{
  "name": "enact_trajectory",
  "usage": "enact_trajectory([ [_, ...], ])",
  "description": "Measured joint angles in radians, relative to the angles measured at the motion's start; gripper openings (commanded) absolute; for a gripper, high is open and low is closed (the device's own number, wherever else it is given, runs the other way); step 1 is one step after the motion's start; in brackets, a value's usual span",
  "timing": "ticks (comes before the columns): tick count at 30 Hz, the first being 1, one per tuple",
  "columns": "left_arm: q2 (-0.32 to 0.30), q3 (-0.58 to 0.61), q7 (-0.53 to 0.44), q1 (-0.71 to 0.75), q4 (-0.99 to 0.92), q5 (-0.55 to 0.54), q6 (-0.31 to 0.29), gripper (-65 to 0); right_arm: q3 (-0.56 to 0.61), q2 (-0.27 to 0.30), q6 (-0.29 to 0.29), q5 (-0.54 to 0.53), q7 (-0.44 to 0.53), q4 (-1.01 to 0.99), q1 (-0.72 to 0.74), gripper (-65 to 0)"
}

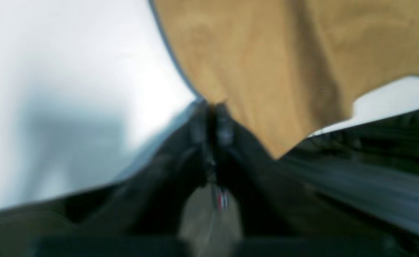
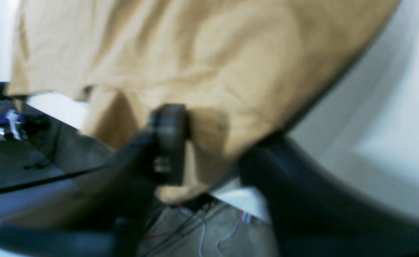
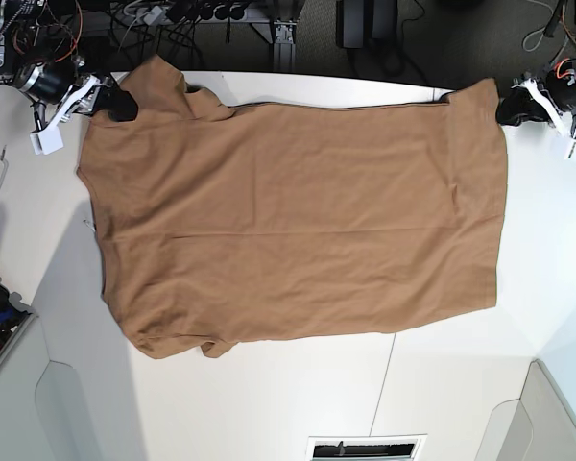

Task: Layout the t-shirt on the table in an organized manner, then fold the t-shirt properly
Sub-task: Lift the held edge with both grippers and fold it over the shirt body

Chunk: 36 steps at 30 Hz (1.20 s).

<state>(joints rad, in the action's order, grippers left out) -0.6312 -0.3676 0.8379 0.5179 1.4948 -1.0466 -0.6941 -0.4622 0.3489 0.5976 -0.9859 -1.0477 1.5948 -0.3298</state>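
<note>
While both wrist views are pretty blurry, the overhead view makes it clear enough: the t-shirt (image 3: 298,216) is spread out mostly flat across the table (image 3: 269,403), lying sideways so one end points to the left of the base view and the other to the right, with a few soft creases running across the middle. Its far edge runs right along the table's far edge. The left gripper (image 3: 512,106) sits at the far corner of the shirt on the right side of the base view, and from its own camera the left gripper (image 1: 213,107) has its jaws pressed together with a corner of the tan fabric (image 1: 266,64) pinched at the tips. The right gripper (image 3: 123,101) is at the opposite far corner, on the left side of that view; in its wrist view the right gripper (image 2: 209,146) has one dark finger (image 2: 168,142) lying over a fold of cloth (image 2: 213,71) and the other one below it, so the jaws are partly closed around the fabric. That corner hangs slightly past the table edge.
</note>
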Motion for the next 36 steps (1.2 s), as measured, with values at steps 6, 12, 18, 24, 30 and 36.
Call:
enact_trajectory([
  [6,0.001,-0.039,0.006,-0.001,0.113,0.046,0.005,-65.0,-0.01,0.002,-0.002,0.0,-0.005,-0.002,0.0,-65.0],
  [12,-0.003,-0.156,0.003,-0.001,0.181,0.016,0.005,-65.0,-0.119,0.001,-0.002,-0.014,-0.009,0.063,0.001,-65.0],
  [18,-0.006,-0.132,-0.058,-0.001,0.181,0.068,0.005,-65.0,-0.137,0.003,0.0,-0.009,-0.01,0.068,0.093,-65.0],
  [24,-0.006,-0.091,-0.152,-0.022,0.173,0.183,0.005,-65.0,-0.126,0.0,0.005,0.047,0.021,0.067,0.179,-65.0],
  [30,-0.006,-0.009,-0.166,-0.154,0.044,0.22,-0.003,-65.0,-0.126,0.0,0.006,0.086,0.043,0.02,0.269,-65.0],
  [36,-0.006,0.053,-0.166,-0.258,-0.056,0.235,-0.001,-65.0,-0.112,-0.002,0.003,0.148,0.087,-0.099,0.355,-65.0],
])
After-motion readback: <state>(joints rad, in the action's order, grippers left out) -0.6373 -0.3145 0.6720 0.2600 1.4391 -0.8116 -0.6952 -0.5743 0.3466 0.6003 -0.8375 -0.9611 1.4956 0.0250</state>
